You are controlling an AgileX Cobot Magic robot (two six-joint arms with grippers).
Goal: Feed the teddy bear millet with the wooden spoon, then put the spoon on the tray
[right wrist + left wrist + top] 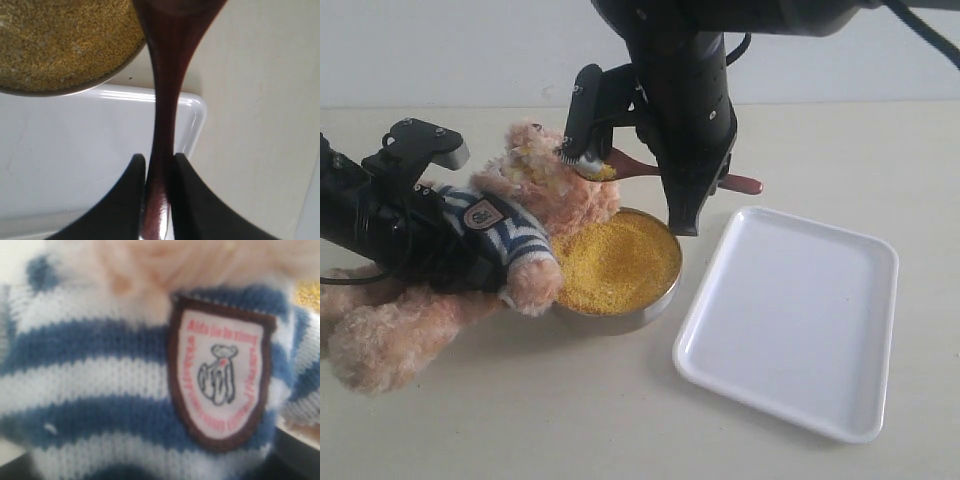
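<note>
- Right wrist view: the right tool (159,165) is seen clamped on the slim handle of a small dark reddish-brown wooden spoon (167,75), with one black finger (131,200) pressed against each side of the handle.
- In the exterior view the wooden spoon (632,165) is held roughly level above the bench. Its round bowl is brought up to the muzzle of the bear, and its handle end shows past the right arm.
- A few yellow grains can be made out in the bowl of the spoon.
- The left tool (460,255) is closed around the torso of a fluffy light-brown plush teddy bear (550,195), which is held leaning towards the bowl.
- In the left wrist view the navy-and-white striped knitted shirt (100,370) fills the picture. A shield-shaped white badge (220,385) with a dark brown border is sewn on it.
- One paw of the teddy bear is laid over the near rim of a round steel bowl (650,305).
- Fine bright yellow millet (620,262) fills the steel bowl nearly to the rim and lies below the spoon.
- A glossy white rectangular tray (790,310) with rounded corners and a raised rim is set just beside the steel bowl, on the right arm's side.
- The bowl, the tray and the bear's legs are all carried by the pale bench (570,420).
</note>
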